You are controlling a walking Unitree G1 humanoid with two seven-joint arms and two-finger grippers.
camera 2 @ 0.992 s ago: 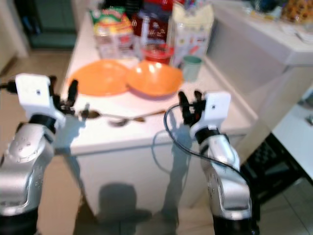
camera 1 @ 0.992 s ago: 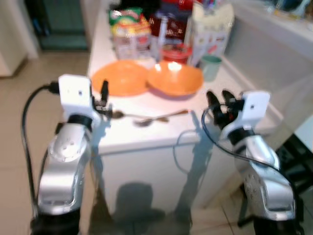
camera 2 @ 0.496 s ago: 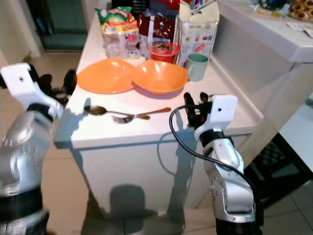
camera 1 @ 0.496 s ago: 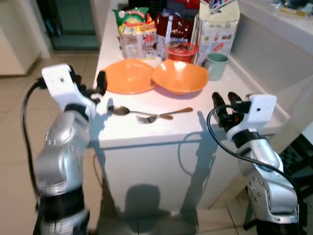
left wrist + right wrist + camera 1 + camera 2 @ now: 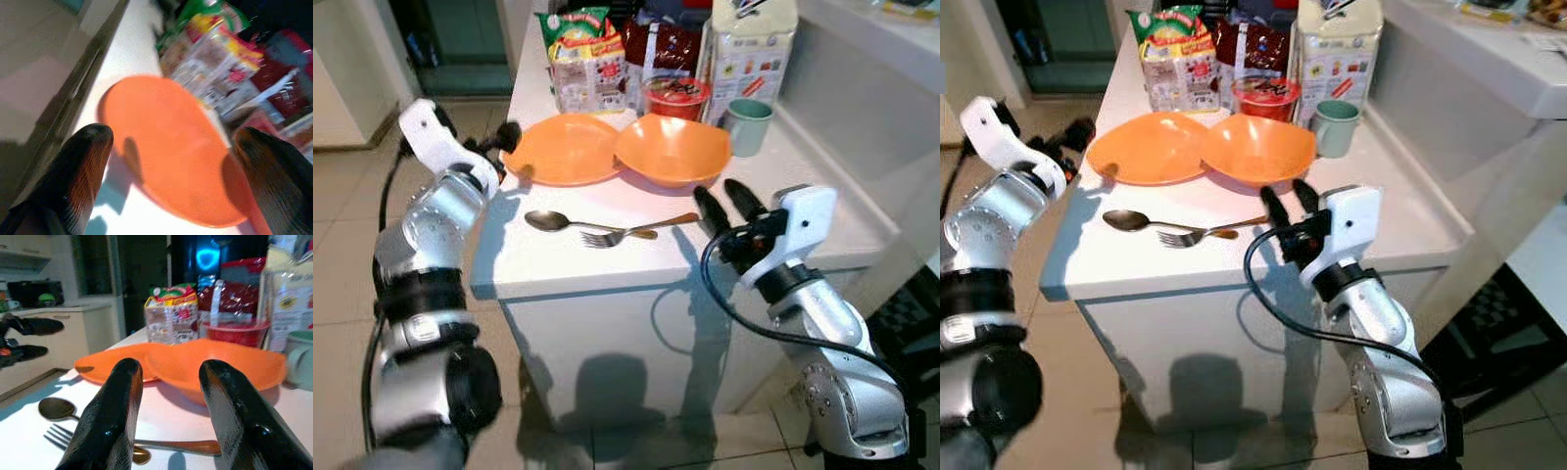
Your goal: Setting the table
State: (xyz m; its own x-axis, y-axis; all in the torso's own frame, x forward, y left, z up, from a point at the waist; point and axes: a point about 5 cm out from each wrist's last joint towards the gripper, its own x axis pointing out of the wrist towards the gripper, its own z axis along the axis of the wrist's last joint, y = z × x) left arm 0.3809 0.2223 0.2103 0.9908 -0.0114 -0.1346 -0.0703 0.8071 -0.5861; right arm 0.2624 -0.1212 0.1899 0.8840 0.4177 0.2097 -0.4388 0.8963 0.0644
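Note:
An orange plate [image 5: 566,149] and an orange bowl [image 5: 673,150] sit side by side on the white table [image 5: 558,269]. In front of them a spoon [image 5: 546,221] and a fork [image 5: 636,231] lie crossed. My left gripper [image 5: 494,147] is open at the table's left edge, its fingers on either side of the plate's [image 5: 171,161] near rim without touching it. Open too, my right gripper [image 5: 726,204] hovers low over the table just right of the fork's handle end, pointing at the bowl [image 5: 230,364] and fork [image 5: 166,446].
A green mug [image 5: 745,125] stands right of the bowl. Snack bags [image 5: 582,59], a red tub [image 5: 675,96] and a tall carton [image 5: 752,49] crowd the back of the table. A grey counter [image 5: 871,88] rises on the right. Tiled floor [image 5: 342,255] lies left.
My left gripper has swung forward to the plate's left rim. My right gripper has moved left over the table toward the fork's handle. The camera has shifted a little.

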